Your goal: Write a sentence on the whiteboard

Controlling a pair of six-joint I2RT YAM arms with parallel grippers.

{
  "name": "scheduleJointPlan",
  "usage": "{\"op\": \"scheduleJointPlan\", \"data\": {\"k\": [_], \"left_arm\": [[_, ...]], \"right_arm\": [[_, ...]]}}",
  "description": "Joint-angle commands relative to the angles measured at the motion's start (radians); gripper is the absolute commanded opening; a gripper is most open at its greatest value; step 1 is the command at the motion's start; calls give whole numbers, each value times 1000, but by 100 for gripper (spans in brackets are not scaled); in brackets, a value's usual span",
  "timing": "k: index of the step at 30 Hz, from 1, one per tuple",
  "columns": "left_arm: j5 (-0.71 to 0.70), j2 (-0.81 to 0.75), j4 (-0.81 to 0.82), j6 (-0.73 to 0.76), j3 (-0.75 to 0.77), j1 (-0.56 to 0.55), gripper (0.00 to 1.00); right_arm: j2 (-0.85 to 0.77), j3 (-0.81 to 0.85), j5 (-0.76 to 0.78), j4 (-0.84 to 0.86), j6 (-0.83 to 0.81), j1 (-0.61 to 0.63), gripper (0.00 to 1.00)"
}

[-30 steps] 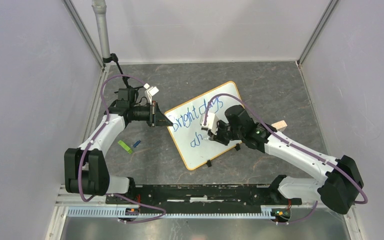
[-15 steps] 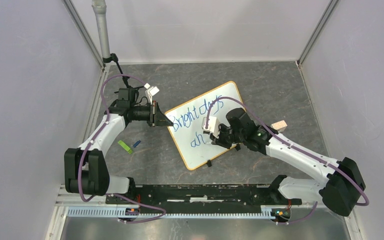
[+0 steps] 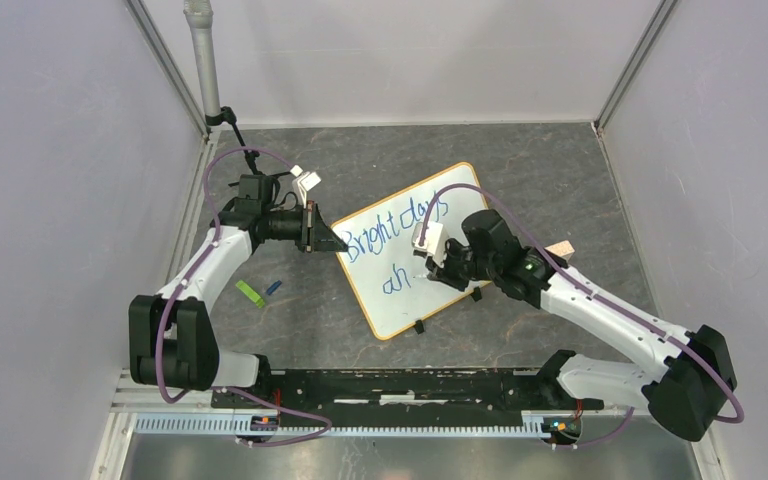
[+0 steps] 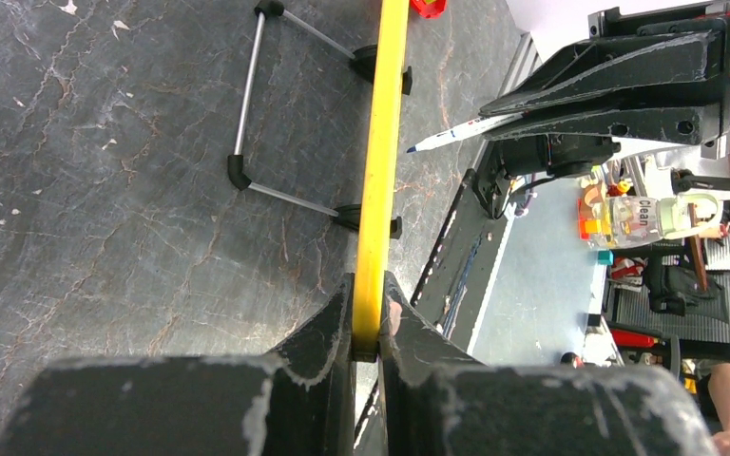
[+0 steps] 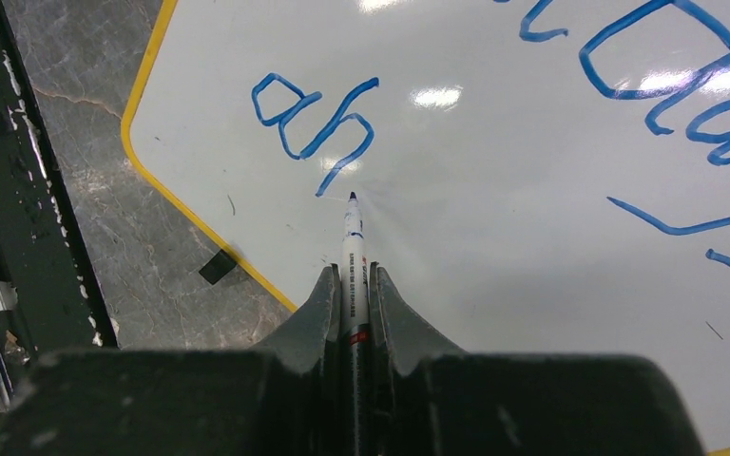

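Observation:
The whiteboard (image 3: 460,215) lies tilted on the dark table, white with a thin orange-yellow frame (image 5: 166,185). The sentence (image 3: 392,228) in blue reads "Bright days" with "ah" (image 5: 314,123) below it. My left gripper (image 3: 338,243) is shut on the board's left frame edge (image 4: 378,190). My right gripper (image 3: 428,262) is shut on a white marker (image 5: 353,242). The marker's blue tip sits at the board surface just right of the "h". The marker also shows in the left wrist view (image 4: 456,135).
A green marker cap and a blue piece (image 3: 258,291) lie on the table left of the board. A wooden block (image 3: 559,248) sits by the board's right edge. Black clip feet (image 5: 215,266) and a wire stand (image 4: 247,104) hold the board.
My right gripper has moved slightly right along the second line with the marker, still close to the "ah". The left gripper still holds the board's edge.

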Motion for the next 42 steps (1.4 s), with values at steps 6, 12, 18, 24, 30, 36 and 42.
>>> {"op": "scheduleJointPlan", "data": {"k": [6,12,18,24,30,36,42], "left_arm": [[-52,25,-26,78,19,-32,2],[-55,25,-31,84,19,-32,3],[-57,27,-35,89,19,-33,2],[-52,33,-36,84,24,-32,2],[-51,35,-35,84,25,-32,3],[-54,35,-35,87,27,-32,2],[-54,37,-35,85,27,-32,2]], "right_arm": [[34,66,-18,69,30,-3,0],[58,56,2,83,21,-3,0],[48,42,44,63,-5,-17,0],[28,41,49,29,-35,-59,0],[41,64,48,31,-42,-73,0],[66,104,24,53,-24,-73,0],[84,106,-20,53,-7,-71,0]]}}
